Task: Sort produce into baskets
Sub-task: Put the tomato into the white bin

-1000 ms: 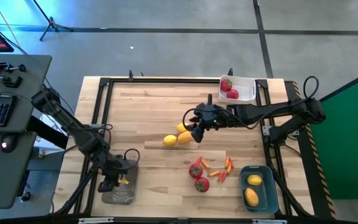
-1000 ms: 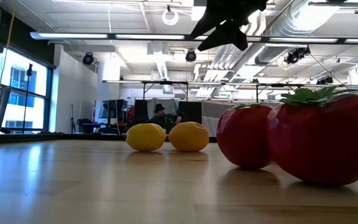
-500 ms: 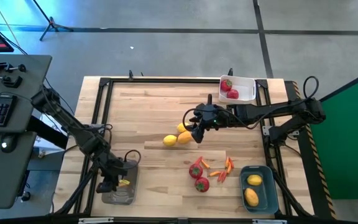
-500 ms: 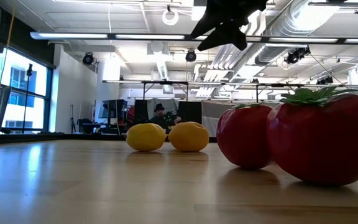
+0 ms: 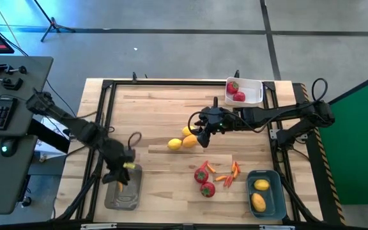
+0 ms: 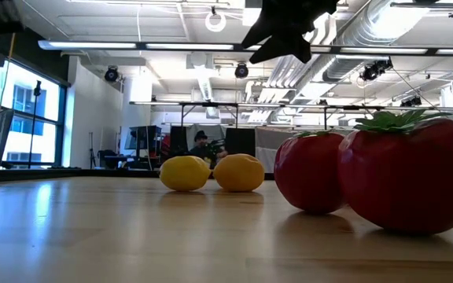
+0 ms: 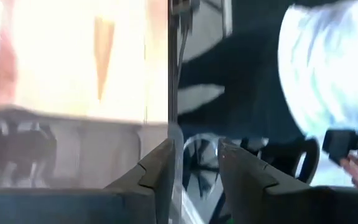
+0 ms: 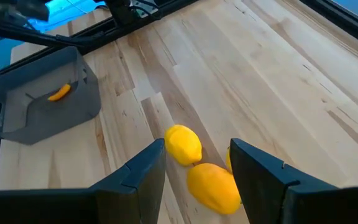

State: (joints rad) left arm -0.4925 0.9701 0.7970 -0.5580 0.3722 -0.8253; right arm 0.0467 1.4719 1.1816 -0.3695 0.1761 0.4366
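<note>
My left gripper (image 5: 120, 177) (image 7: 194, 165) hangs slightly open over the far end of the grey basket (image 5: 123, 199) (image 8: 61, 115) at the near left, nothing between its fingers. A small orange pepper (image 8: 59, 92) lies inside that basket. My right gripper (image 5: 203, 137) (image 8: 194, 165) hovers open above two lemons (image 5: 189, 141) (image 8: 183, 144) and a mango lying mid-table, clear of them; it also shows in the low view (image 6: 285, 31). Two red fruits (image 5: 204, 181) and orange-red peppers (image 5: 225, 172) lie nearer the front.
The white basket (image 5: 255, 83) at the far right holds two red fruits. The blue basket (image 5: 280, 191) at the near right holds a lemon and a mango. A black frame (image 5: 107, 115) rims the table. Bare wood lies between the grey basket and the lemons and mango.
My left gripper has risen from low over the grey basket and drawn back toward the table's far edge, mostly in the last half second. My right gripper has kept still above the lemons and mango.
</note>
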